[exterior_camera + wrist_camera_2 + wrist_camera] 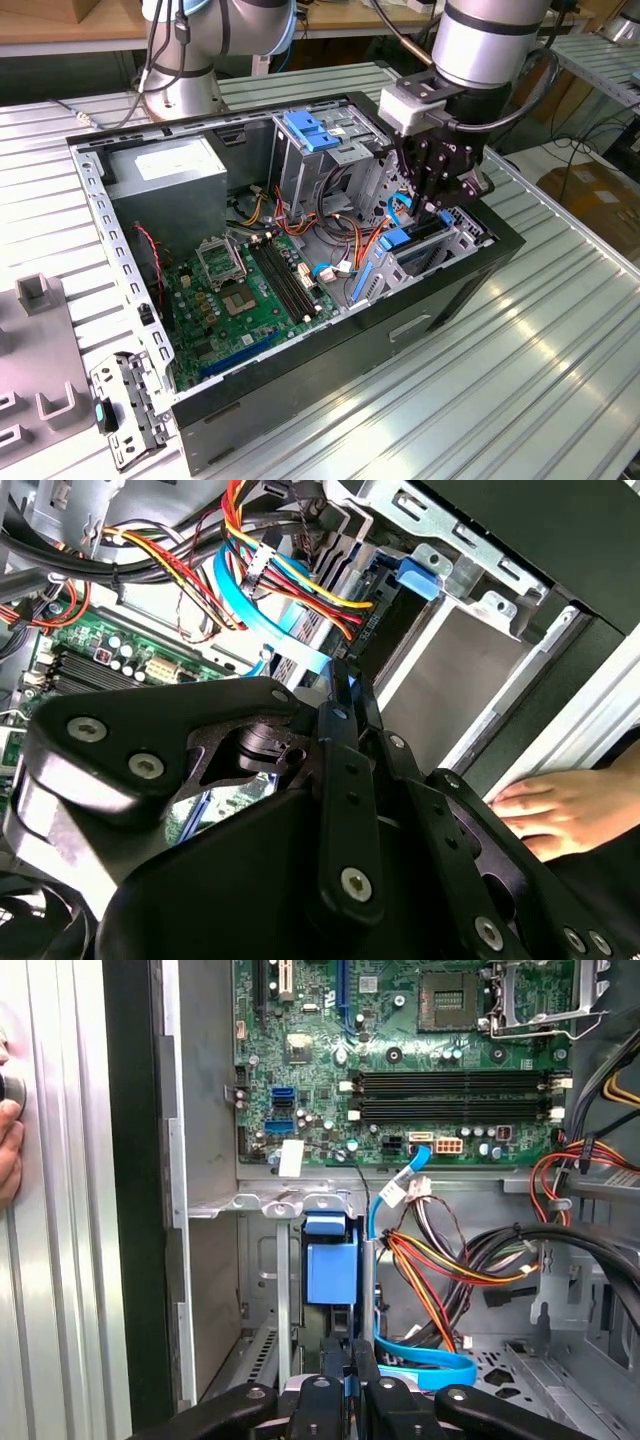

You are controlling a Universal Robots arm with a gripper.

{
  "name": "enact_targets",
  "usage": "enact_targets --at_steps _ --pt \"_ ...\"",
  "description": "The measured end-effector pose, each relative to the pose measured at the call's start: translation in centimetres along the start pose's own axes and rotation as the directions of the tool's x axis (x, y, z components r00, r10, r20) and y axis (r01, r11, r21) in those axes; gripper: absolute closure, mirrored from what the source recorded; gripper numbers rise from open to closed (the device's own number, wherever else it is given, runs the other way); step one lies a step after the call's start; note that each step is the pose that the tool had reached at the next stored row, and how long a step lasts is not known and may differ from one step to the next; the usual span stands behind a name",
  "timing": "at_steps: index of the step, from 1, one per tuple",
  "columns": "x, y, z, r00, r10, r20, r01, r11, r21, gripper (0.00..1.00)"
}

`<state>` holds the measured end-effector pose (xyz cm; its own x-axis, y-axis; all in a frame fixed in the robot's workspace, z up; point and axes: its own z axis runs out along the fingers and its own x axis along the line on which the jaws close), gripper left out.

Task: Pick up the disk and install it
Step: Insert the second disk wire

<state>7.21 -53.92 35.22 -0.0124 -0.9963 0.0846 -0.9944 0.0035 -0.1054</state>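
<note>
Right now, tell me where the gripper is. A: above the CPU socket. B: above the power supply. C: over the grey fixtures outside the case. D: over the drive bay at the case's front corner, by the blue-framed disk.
D: in the exterior view the gripper hangs over the drive bay, right above the disk in its blue frame, away from the power supply.

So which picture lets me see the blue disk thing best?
The first wrist view: the disk faces the camera, its blue carrier standing in the metal bay just beyond the gripper. In the exterior view the disk is a small blue patch below the gripper. In the second wrist view the linkage hides most of it.
</note>
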Motion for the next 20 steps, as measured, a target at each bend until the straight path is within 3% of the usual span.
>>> enact_targets --at_steps 3,10,12,15,17,20 --pt "0.10 0.05 0.12 0.9999 -0.001 0.0110 0.001 1.0000 0.0019 0.84" --pt "0.09 0.07 0.35 0.9993 -0.033 0.0198 0.032 0.9995 0.0048 0.84" --pt "0.09 0.08 0.37 0.9992 -0.032 0.0252 0.032 0.9995 0.0049 0.84" --pt "0.13 0.08 0.37 0.9987 -0.030 0.0423 0.030 0.9995 0.0053 0.84" --pt "0.26 0.07 0.38 0.9985 -0.030 0.0465 0.030 0.9995 0.0053 0.84" --pt "0.63 0.05 0.42 0.9978 -0.028 0.0595 0.028 0.9996 0.0055 0.84"
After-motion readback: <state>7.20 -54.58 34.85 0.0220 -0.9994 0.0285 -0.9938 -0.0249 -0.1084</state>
